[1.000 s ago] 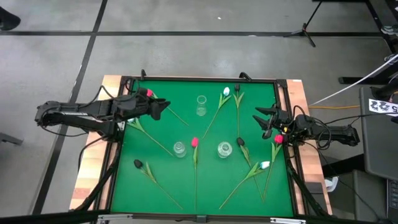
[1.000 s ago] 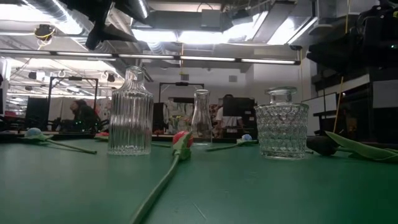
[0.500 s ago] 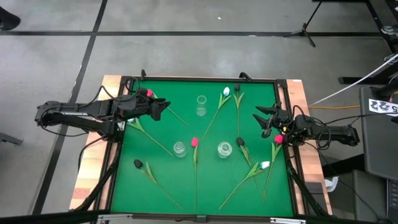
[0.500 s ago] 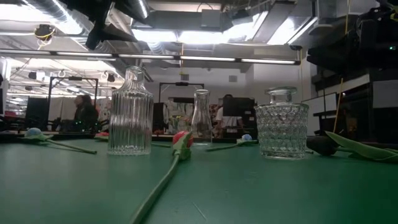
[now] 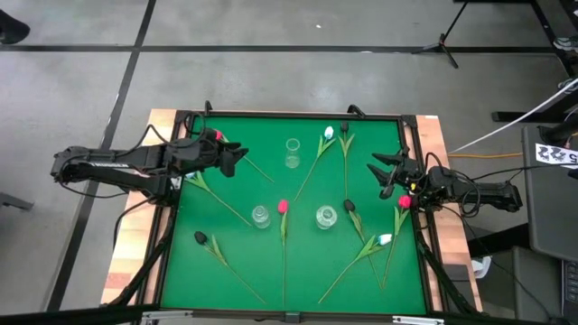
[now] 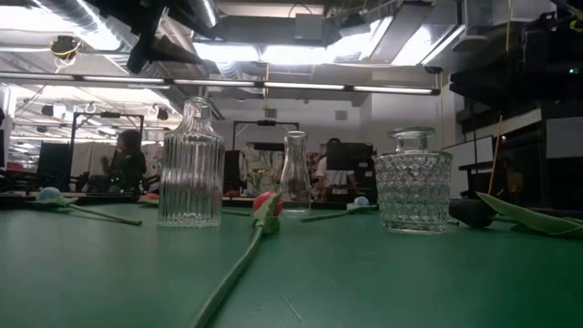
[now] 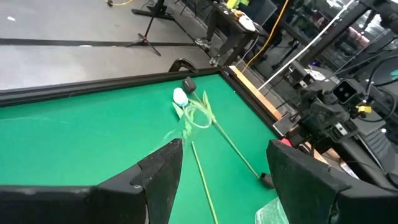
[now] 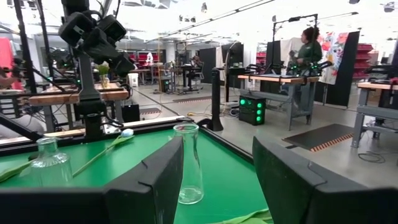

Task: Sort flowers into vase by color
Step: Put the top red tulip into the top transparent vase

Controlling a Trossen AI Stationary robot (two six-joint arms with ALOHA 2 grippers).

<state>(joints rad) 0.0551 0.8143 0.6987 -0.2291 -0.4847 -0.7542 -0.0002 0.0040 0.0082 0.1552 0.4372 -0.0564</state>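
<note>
Artificial tulips lie flat on the green mat. Red heads (image 5: pixel 404 202) show beside the left arm (image 5: pixel 217 135), at the mat's middle (image 5: pixel 283 207) and by the right arm. White heads lie near the far edge (image 5: pixel 329 133) and near right (image 5: pixel 386 239). Near-black heads show near the far edge (image 5: pixel 344 128), at centre right (image 5: pixel 349 206) and near left (image 5: pixel 200 237). My left gripper (image 5: pixel 238 157) hovers open over the mat's far left. My right gripper (image 5: pixel 383 176) hovers open at the right edge. Three clear vases stand upright: slender (image 5: pixel 292 153), ribbed (image 5: pixel 261 217), diamond-cut (image 5: pixel 326 217).
The mat has a raised dark frame (image 5: pixel 289 116). In the low view the ribbed vase (image 6: pixel 191 164), slender vase (image 6: pixel 294 173) and diamond-cut vase (image 6: pixel 412 180) stand in a row, with a red tulip (image 6: pixel 264 205) in front. People move in the room beyond.
</note>
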